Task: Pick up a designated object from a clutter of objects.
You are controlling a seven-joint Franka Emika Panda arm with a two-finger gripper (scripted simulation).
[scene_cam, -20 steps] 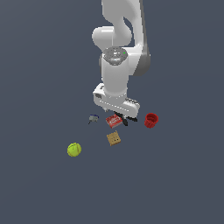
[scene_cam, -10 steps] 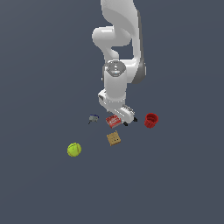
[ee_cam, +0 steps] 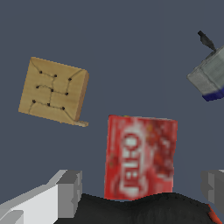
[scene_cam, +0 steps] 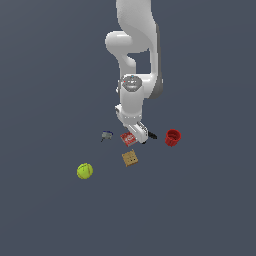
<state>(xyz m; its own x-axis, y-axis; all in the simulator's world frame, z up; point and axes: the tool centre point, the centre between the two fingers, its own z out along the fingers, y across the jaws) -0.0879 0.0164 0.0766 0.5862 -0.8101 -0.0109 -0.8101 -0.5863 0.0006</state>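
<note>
Flat, even simulator light with no cast shadows or glare; the flat red rectangular box's white label looks blurred and pixelated up close.

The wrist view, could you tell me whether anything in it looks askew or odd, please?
Nothing looks damaged or spilled. The red box lies flat between the tool's open fingers. The tan box merely sits turned at an angle to it, apart.

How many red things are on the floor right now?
2: the red box under the gripper, and the red cup toward the exterior view's right. The arm could hide others.
</note>
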